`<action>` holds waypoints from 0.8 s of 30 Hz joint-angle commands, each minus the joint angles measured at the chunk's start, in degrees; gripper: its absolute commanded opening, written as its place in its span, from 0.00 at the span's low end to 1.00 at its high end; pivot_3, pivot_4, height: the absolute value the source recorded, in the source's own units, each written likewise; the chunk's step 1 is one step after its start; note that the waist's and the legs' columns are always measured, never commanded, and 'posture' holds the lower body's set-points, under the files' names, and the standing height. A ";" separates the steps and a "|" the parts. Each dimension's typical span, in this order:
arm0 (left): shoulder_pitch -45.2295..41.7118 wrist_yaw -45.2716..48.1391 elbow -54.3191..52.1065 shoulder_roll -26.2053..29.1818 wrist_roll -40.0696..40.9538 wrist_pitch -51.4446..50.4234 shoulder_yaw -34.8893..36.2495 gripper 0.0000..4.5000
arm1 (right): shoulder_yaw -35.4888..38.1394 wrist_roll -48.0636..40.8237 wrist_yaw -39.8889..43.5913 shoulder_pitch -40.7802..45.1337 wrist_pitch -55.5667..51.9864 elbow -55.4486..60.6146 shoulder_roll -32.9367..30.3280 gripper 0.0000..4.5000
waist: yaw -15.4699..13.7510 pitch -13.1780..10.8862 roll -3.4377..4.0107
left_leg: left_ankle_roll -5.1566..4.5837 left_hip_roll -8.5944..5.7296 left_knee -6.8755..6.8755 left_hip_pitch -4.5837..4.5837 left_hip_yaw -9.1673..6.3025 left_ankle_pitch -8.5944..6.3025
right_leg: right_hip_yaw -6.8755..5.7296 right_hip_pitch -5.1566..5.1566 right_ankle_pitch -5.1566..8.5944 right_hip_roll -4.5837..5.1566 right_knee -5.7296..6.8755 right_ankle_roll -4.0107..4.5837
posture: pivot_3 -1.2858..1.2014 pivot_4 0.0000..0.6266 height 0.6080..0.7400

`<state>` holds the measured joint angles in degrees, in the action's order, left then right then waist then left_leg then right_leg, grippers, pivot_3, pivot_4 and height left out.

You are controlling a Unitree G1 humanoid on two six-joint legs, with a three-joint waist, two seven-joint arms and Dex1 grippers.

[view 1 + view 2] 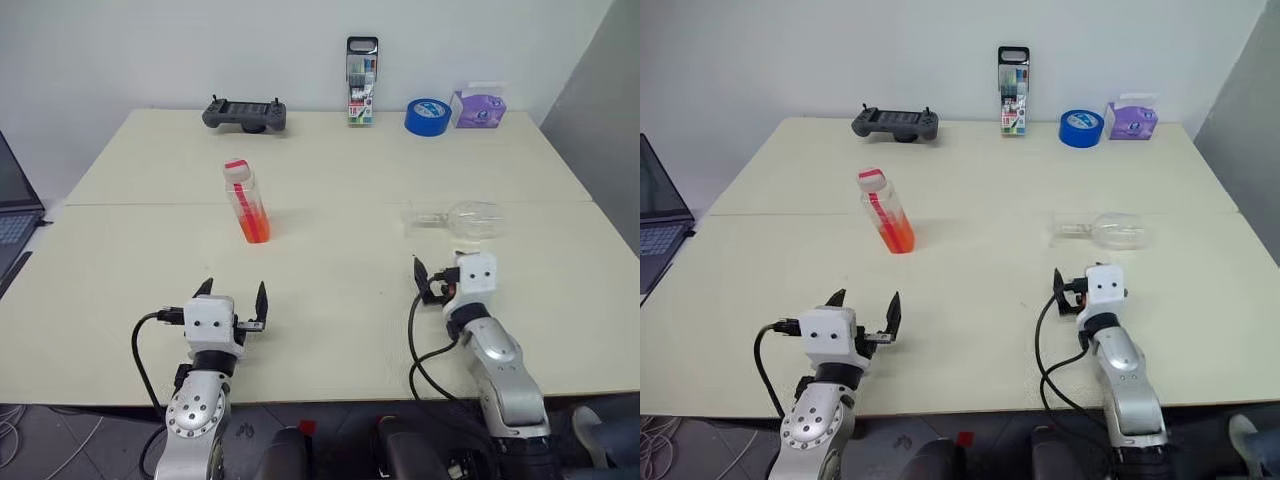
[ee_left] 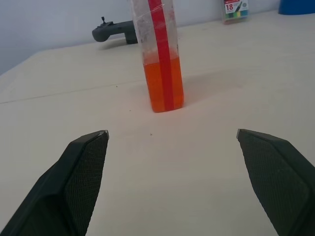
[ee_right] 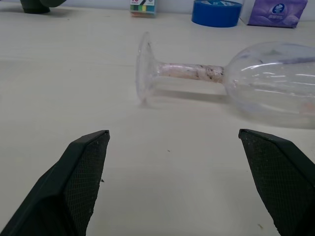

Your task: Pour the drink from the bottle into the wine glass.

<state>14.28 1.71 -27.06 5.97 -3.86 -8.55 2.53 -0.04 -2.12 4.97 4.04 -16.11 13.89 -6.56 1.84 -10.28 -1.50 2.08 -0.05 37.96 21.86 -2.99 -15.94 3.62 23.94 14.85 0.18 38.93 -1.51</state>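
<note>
The small clear plastic bottle (image 1: pixel 247 203) with a pink cap stands upright on the pale table (image 1: pixel 330 330), with orange-red drink (image 2: pixel 164 91) in its lower part. The clear wine glass (image 1: pixel 458 218) lies on its side. The left gripper (image 1: pixel 236 300) and right gripper (image 1: pixel 432 279) are wide open, holding nothing

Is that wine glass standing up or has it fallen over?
Fallen over. The wine glass lies on its side on the table, stem level, round foot on edge, bowl resting on the surface.
</note>
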 commanded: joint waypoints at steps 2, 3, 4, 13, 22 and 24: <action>-1.25 -0.62 -1.88 -0.73 -0.40 0.90 -0.62 0.99 | 0.11 0.41 -0.61 1.27 0.77 3.59 0.24 1.00 | -0.03 0.00 0.00 | 0.00 0.00 -0.01 0.01 0.01 0.00 | 0.00 0.00 0.00 0.00 0.00 0.00 | 0.52 0.24 1.00; -1.08 0.42 -1.66 -1.24 1.53 2.12 -0.80 0.99 | 0.16 0.41 -0.64 1.44 0.73 3.76 0.32 1.00 | -0.03 0.00 -0.01 | 0.00 0.00 0.00 0.03 0.00 0.00 | -0.01 0.00 0.00 0.00 0.00 0.01 | 0.52 0.24 1.00; -0.74 0.84 -1.64 -1.54 2.29 2.35 -0.85 0.99 | 0.14 0.45 -0.52 1.52 0.74 3.88 0.30 1.00 | -0.04 0.00 -0.01 | 0.00 0.00 0.00 0.03 0.01 0.00 | 0.00 0.00 -0.01 0.00 0.00 0.02 | 0.52 0.24 1.00; -3.89 0.91 -0.77 -2.16 4.74 -1.88 -0.10 0.99 | -7.54 -6.63 12.49 11.41 -7.84 8.50 -1.53 1.00 | 0.02 0.00 -0.01 | 0.00 -0.01 0.01 0.01 0.00 0.00 | -0.06 0.00 -0.01 -0.01 0.00 0.01 | 0.52 0.24 1.00; -17.97 -2.45 2.31 -3.96 6.91 -9.95 2.64 0.99 | -4.94 -15.60 22.48 26.36 -16.66 5.08 -6.81 1.00 | -0.22 0.03 -0.08 | -0.01 -0.19 0.11 -0.02 -0.34 0.00 | -0.85 -0.39 -0.04 0.24 -0.11 0.04 | 0.52 0.24 1.00; -20.25 -3.26 2.99 -3.42 6.77 -10.95 3.87 0.99 | -5.89 -16.56 25.66 27.53 -17.90 5.11 -9.28 1.00 | -0.21 0.03 -0.08 | -0.01 -0.19 0.11 0.02 -0.51 0.00 | -1.03 -0.39 -0.04 0.27 -0.10 0.05 | 0.52 0.24 1.00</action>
<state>-4.16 -0.65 -23.06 2.11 2.77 -19.19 5.17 -5.79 -17.07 27.77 30.08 -33.08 17.60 -14.85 1.63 -10.25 -1.58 2.07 -0.25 38.07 21.87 -3.57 -15.94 2.54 23.54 14.81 0.45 38.86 -1.46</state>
